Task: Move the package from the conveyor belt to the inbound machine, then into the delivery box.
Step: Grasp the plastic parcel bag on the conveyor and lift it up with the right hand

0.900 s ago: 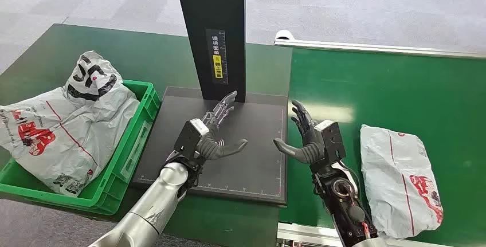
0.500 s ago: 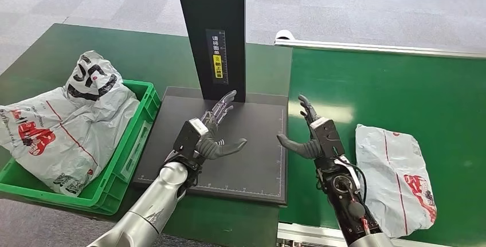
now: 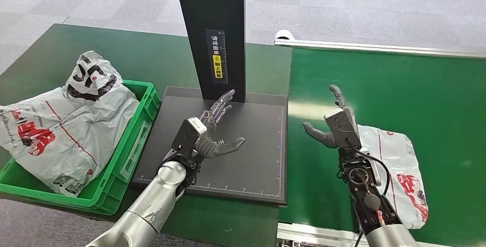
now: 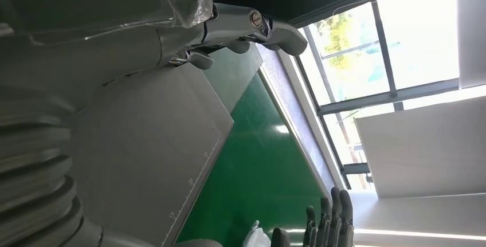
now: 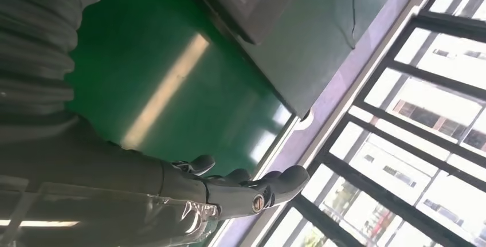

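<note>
Looking from the head: we see two surfaces side by side, the dark inbound machine on the left and the green conveyor belt (image 3: 401, 81) on the right.
Package: the white plastic package (image 3: 401, 172) with red print lies flat on the conveyor belt, at its near part, on the right of our right arm.
Right hand: our right hand (image 3: 335, 126) is raised over the belt, just beside the left edge of the package; part of the forearm covers that edge. The fingers are stretched upward and the thumb goes out to the left. It holds nothing. We cannot tell if the hand touches the package.
Left hand: our left hand (image 3: 212, 135) is over the machine plate (image 3: 258, 155), fingers spread toward the column and thumb pointing right. It holds nothing too.
Inbound machine: a flat grey plate with ruler marks along its edges, and a black upright column (image 3: 212, 29) with a yellow label at the back.
Delivery box: the green box (image 3: 129, 155) stands on the left of the plate, just beside it. It already holds bulky white bags (image 3: 63, 121) with red and black print, which rise above its rim.
Left wrist view: the thumb (image 4: 252, 26) is away from the fingers, with the grey plate and green belt behind it.
</note>
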You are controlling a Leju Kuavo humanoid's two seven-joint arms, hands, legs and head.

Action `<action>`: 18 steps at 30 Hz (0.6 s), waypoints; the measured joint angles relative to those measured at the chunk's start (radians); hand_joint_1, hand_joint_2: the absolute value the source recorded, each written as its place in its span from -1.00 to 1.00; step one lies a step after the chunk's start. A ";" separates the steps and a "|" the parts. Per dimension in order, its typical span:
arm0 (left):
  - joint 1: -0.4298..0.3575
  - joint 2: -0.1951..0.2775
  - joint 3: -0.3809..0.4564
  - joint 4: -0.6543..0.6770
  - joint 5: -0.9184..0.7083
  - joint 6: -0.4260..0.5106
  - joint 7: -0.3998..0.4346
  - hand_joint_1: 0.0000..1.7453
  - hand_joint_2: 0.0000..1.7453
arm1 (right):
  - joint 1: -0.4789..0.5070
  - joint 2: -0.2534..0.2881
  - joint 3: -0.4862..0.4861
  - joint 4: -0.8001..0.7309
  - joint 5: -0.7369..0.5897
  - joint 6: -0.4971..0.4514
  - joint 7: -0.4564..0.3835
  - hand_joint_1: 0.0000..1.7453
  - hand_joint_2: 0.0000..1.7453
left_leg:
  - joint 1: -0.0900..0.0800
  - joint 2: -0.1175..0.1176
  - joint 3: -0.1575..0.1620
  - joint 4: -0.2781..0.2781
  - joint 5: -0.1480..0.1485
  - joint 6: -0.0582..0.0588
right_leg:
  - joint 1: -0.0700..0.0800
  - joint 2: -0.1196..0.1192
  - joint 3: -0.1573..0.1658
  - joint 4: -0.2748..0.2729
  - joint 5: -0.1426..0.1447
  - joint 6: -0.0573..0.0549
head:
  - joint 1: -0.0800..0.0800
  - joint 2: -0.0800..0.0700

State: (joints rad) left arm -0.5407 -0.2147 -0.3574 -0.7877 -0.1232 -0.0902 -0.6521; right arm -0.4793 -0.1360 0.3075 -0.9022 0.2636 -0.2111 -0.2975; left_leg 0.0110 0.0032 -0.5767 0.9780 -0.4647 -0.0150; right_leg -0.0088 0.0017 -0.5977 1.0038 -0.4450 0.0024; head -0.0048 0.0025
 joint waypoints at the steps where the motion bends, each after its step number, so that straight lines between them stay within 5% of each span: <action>1: 0.000 0.000 0.000 0.000 0.000 -0.002 0.003 -1.00 1.00 | 0.000 -0.005 -0.001 0.002 0.058 -0.059 0.031 -1.00 1.00 | 0.000 0.000 0.000 0.000 0.000 0.000 | 0.000 0.000 0.000 0.000 0.000 0.000 | 0.000 0.000; 4: 0.001 0.000 0.000 -0.002 0.000 -0.015 0.013 -1.00 1.00 | -0.001 -0.033 -0.013 0.023 0.308 -0.256 0.153 -1.00 1.00 | 0.000 -0.002 0.000 0.000 0.000 0.000 | 0.000 -0.002 0.001 0.000 0.000 0.000 | 0.000 0.000; 7: 0.005 -0.001 0.000 -0.012 -0.003 -0.027 0.024 -1.00 1.00 | -0.001 -0.060 -0.051 0.068 0.490 -0.327 0.246 -1.00 1.00 | -0.001 -0.002 0.000 0.000 0.000 0.000 | -0.001 -0.002 0.001 0.000 0.000 0.000 | 0.000 0.000; 12: 0.007 -0.004 0.000 -0.025 -0.024 -0.045 0.047 -1.00 1.00 | -0.004 -0.083 -0.115 0.161 0.783 -0.162 0.467 -1.00 1.00 | -0.001 -0.002 0.000 0.000 0.000 0.001 | -0.001 -0.002 0.001 0.000 0.000 0.000 | 0.000 0.000; 18: 0.007 -0.006 0.009 -0.034 -0.041 -0.051 0.067 -1.00 1.00 | -0.011 -0.079 -0.176 0.245 0.894 0.024 0.534 -1.00 1.00 | 0.000 -0.002 0.000 0.000 0.000 0.000 | 0.000 -0.001 0.001 0.000 0.000 0.000 | 0.000 0.000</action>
State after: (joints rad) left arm -0.5336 -0.2207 -0.3488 -0.8215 -0.1638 -0.1416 -0.5853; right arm -0.4901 -0.2153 0.1317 -0.6575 1.1577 -0.1871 0.2364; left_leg 0.0106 0.0016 -0.5770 0.9780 -0.4648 -0.0145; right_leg -0.0091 0.0003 -0.5971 1.0037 -0.4450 0.0025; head -0.0047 0.0025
